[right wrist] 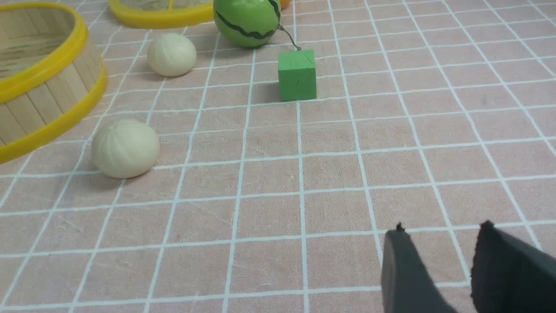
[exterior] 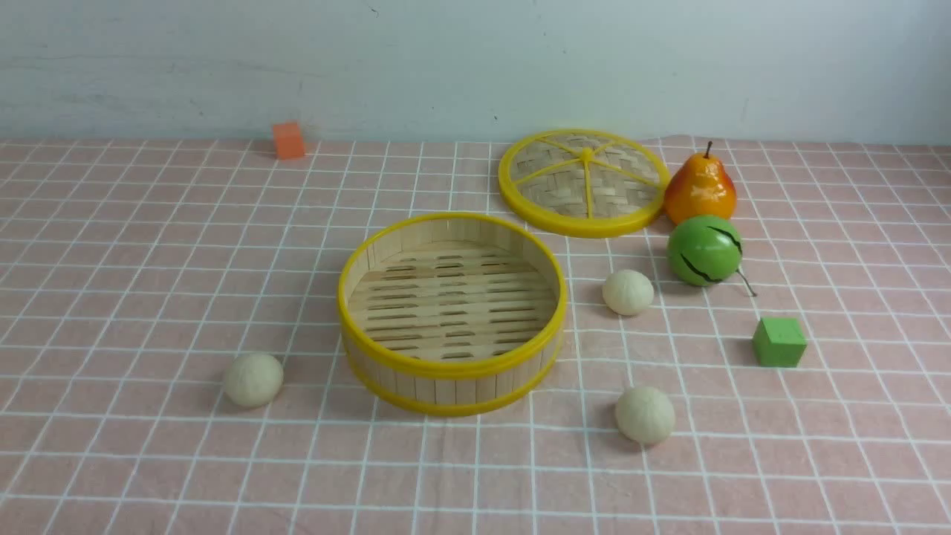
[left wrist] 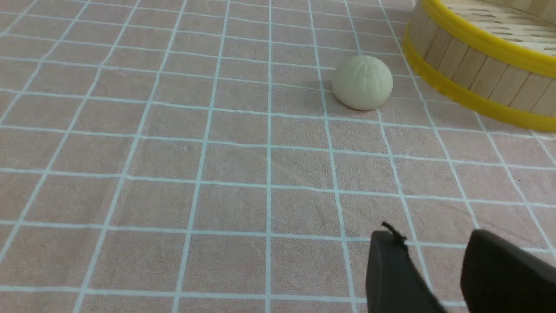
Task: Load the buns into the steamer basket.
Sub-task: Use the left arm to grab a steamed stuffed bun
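Steamer basket [exterior: 452, 368]: we find it upright at the middle of the tabletop [exterior: 134, 282], open side up, with all three buns outside it.
Left bun [exterior: 253, 380]: on the tabletop at the basket's 8 o'clock, near its wall but apart from it.
Far bun [exterior: 628, 291]: at the basket's 3 o'clock, with the green ball [exterior: 703, 250] near, at this bun's 2 o'clock.
Near bun [exterior: 645, 414]: at the basket's 4 o'clock, apart from its wall.
Lid [exterior: 584, 182]: flat at the basket's 1 o'clock, the pear [exterior: 699, 189] just beside its 3 o'clock edge.
Green cube [exterior: 779, 342]: at the green ball's 5 o'clock, apart from it.
Orange cube [exterior: 288, 140]: far off at the basket's 11 o'clock.
Left gripper [left wrist: 434, 237]: we see its two dark fingers spread, tabletop showing through the gap, well apart from the left bun.
Right gripper [right wrist: 443, 228]: fingers likewise spread over the tabletop, well apart from the near bun.
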`<state>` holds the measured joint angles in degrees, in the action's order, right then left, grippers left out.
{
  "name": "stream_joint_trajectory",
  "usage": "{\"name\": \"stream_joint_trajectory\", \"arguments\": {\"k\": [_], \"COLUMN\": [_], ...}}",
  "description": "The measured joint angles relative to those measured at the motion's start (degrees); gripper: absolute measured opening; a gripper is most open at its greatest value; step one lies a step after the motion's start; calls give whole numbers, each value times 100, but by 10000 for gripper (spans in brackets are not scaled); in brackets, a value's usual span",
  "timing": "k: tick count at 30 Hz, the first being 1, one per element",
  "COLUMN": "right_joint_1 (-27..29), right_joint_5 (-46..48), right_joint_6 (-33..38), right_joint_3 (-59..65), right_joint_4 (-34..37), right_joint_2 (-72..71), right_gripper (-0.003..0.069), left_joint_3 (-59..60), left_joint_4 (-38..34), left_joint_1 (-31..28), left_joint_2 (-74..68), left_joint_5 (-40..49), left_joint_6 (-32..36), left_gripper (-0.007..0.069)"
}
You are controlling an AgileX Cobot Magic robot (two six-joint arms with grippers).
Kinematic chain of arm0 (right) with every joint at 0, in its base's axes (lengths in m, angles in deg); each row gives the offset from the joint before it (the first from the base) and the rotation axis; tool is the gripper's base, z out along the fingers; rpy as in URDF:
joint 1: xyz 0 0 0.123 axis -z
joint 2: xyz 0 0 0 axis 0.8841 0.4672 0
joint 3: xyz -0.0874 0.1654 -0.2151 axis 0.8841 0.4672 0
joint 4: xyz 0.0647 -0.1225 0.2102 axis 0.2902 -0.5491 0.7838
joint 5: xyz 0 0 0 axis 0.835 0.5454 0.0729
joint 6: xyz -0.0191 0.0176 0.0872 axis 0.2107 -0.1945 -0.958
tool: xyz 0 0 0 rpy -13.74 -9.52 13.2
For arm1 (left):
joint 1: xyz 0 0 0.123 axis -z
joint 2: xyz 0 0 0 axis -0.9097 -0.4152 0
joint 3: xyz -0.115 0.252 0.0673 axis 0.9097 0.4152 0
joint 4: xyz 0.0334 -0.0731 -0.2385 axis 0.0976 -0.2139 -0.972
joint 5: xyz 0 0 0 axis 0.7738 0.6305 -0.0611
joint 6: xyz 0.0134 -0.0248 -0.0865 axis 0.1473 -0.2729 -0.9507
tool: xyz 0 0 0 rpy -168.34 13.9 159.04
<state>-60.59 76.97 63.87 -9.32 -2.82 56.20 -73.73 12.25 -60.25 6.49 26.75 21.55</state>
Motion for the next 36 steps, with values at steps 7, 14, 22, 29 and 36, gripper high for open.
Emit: {"name": "stream_joint_trajectory", "arguments": {"k": [7,14,22,29,36], "right_joint_1": [0,0,0,0,0], "right_joint_5": [0,0,0,-17,-513], "right_joint_6": [0,0,0,0,0], "right_joint_3": [0,0,0,0,56], "right_joint_4": [0,0,0,-10,248], "right_joint_2": [0,0,0,0,0], "right_gripper": [239,239,239,239,239], "left_joint_3": [0,0,0,0,0], "left_joint_4": [0,0,181,351,345], "left_joint_1": [0,0,0,0,0], "left_joint_2": [0,0,0,0,0], "left_joint_5": [0,0,0,-34,-934], "left_joint_6": [0,7,173,202,202], "left_gripper": [238,238,238,238,238]}}
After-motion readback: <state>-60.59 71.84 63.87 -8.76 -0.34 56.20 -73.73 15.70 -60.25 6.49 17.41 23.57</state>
